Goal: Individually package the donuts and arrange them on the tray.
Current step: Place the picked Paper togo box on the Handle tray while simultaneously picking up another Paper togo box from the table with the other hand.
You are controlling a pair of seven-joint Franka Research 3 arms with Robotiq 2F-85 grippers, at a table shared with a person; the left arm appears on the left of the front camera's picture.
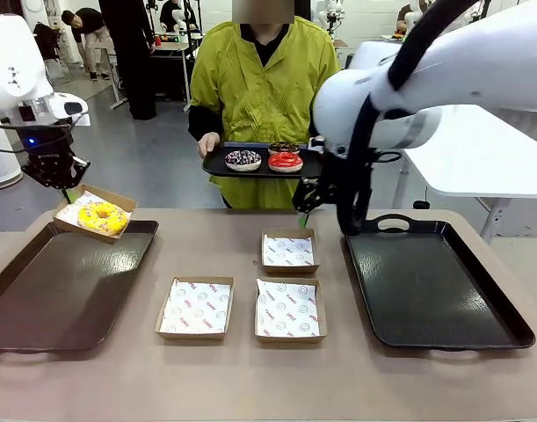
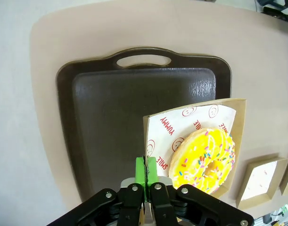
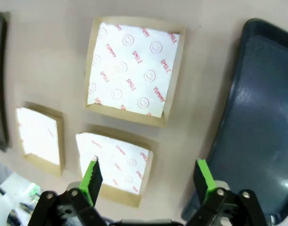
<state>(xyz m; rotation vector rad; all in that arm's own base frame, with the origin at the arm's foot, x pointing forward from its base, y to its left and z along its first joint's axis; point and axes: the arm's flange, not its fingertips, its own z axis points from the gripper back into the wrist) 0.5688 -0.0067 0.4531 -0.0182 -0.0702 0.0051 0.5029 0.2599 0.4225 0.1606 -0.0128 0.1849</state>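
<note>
A yellow iced donut (image 1: 102, 216) (image 2: 205, 158) lies in a paper-lined cardboard box (image 1: 77, 204) (image 2: 195, 115). My left gripper (image 1: 64, 186) (image 2: 146, 164) is shut on that box's edge and holds it over the far right corner of the left tray (image 1: 57, 290) (image 2: 120, 99). Across the table, a person holds a small black tray (image 1: 217, 166) carrying a purple-sprinkled chocolate donut (image 1: 243, 159), a red glazed donut (image 1: 286, 162) and a dark chocolate donut (image 1: 283, 147). My right gripper (image 1: 306, 207) (image 3: 148, 176) hangs open and holds nothing, above the empty boxes.
Three empty paper-lined boxes sit mid-table: a far one (image 1: 288, 251) (image 3: 134, 70), a near left one (image 1: 196, 307) (image 3: 40, 136) and a near right one (image 1: 290, 308) (image 3: 115, 165). A second dark tray (image 1: 435, 281) (image 3: 261, 117) lies on the right.
</note>
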